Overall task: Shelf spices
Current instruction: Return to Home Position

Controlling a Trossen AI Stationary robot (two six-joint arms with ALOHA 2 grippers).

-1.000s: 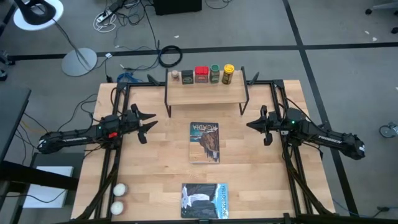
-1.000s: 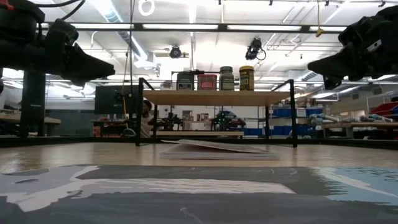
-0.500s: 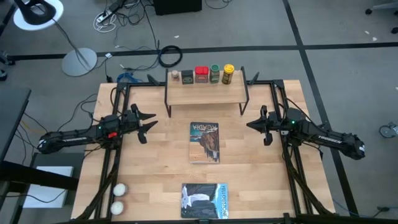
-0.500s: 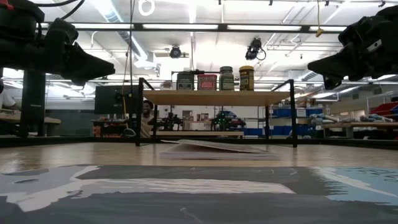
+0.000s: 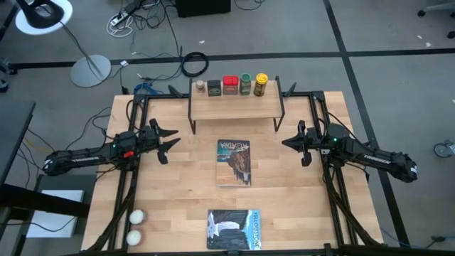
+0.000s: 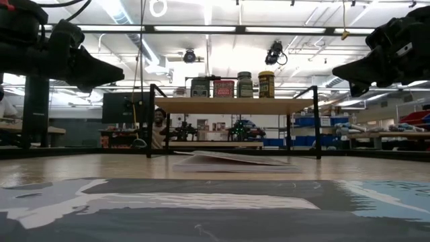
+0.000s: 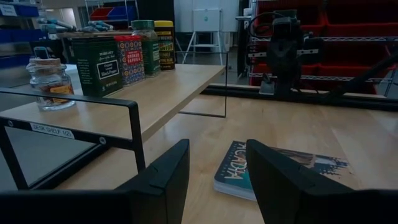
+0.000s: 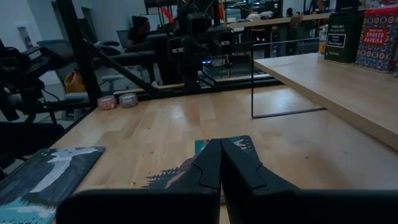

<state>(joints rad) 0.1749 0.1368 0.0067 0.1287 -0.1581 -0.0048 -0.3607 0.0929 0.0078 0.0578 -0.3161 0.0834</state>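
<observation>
The spices stand in a row along the far edge of the shelf (image 5: pixel 234 107): a tiny pale jar (image 5: pixel 200 87), a dark square tin (image 5: pixel 215 87), a red tin (image 5: pixel 229 84), a green jar (image 5: pixel 245 84) and a yellow-lidded jar (image 5: pixel 261 84). The shelf stands on thin black legs at the table's far middle. My left gripper (image 5: pixel 169 141) hovers open at the table's left, pointing level toward the right, nothing between its fingers (image 7: pixel 161 180). My right gripper (image 5: pixel 295 146) hovers shut at the table's right, pointing left.
A book (image 5: pixel 234 162) lies flat at the table's middle, in front of the shelf. A second book (image 5: pixel 234 229) lies at the near edge. Two pale-topped round tubs sit at the near left corner. Black frame rails (image 5: pixel 328 178) run along both table sides.
</observation>
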